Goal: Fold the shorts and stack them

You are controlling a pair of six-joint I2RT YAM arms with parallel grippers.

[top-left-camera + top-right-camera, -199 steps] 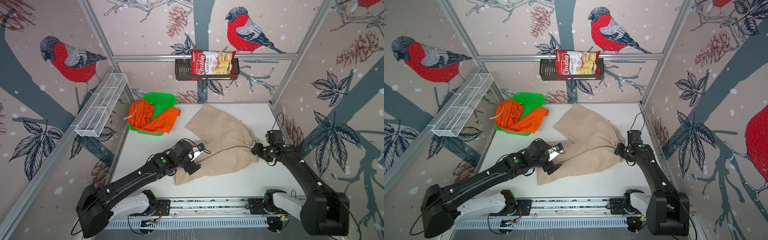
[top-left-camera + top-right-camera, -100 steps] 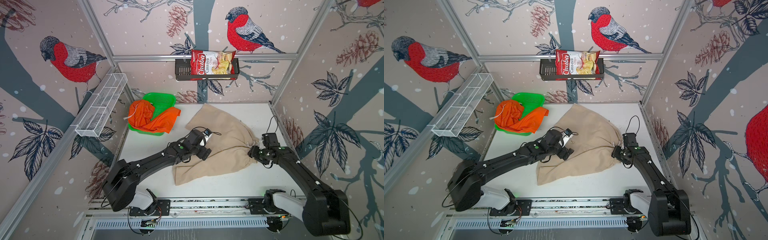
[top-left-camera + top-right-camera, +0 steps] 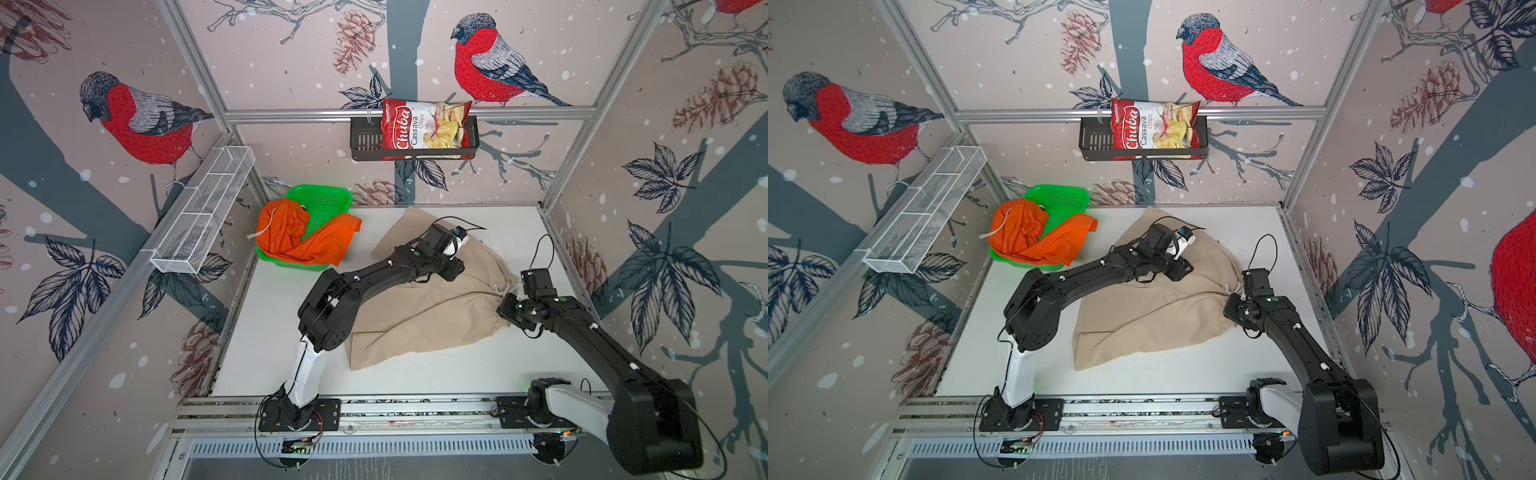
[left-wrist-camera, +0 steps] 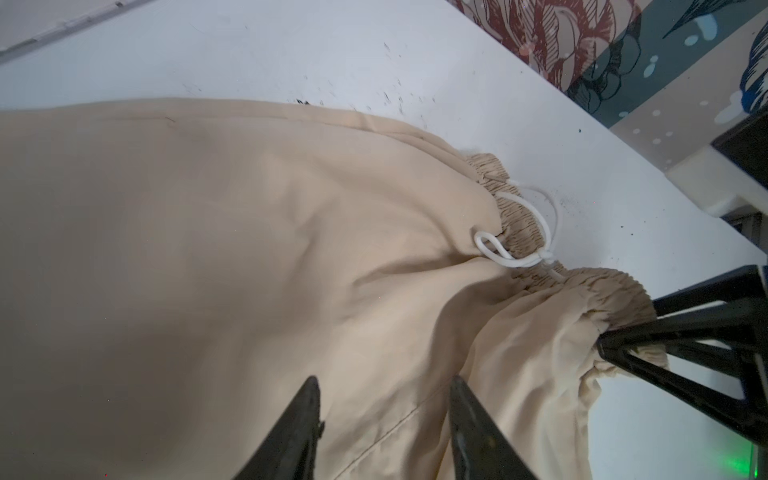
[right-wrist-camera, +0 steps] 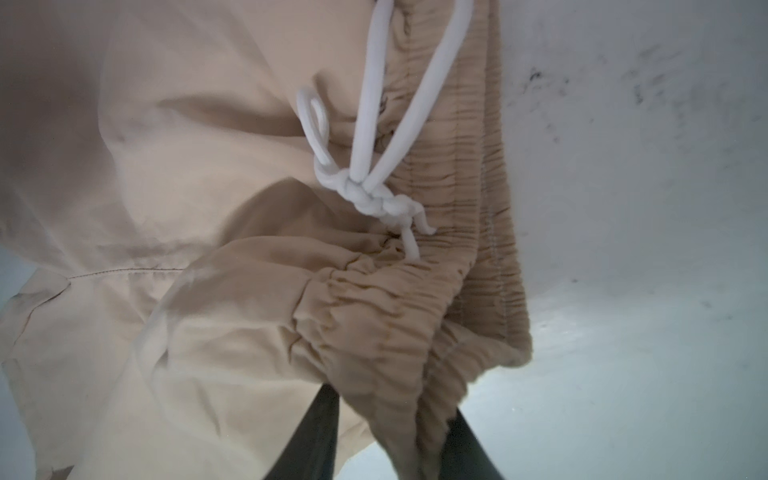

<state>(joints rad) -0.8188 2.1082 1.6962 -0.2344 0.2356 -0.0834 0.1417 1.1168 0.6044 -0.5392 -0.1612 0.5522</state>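
The right gripper [image 5: 392,405] is closed on the gathered waistband [image 5: 386,328] of the beige shorts [image 5: 166,174]. The elastic edge is bunched between its two fingers, and the knot of the white drawstring [image 5: 365,195] lies just beyond the fingertips. The left gripper [image 4: 384,380] has its fingers partly apart and pointed down at the flat beige cloth. Nothing is pinched between them, and I cannot tell whether the tips touch the cloth. From this gripper the knot is near, and the right gripper [image 4: 602,345] is just past it, at the end of the waistband. In both top views the beige shorts [image 3: 415,316] lie spread on the white table [image 3: 457,374], under and between the two grippers. The orange shorts [image 3: 299,241] are well apart from both grippers, on the left gripper's side. They are heaped in the green basket [image 3: 328,197] and hang over its rim.
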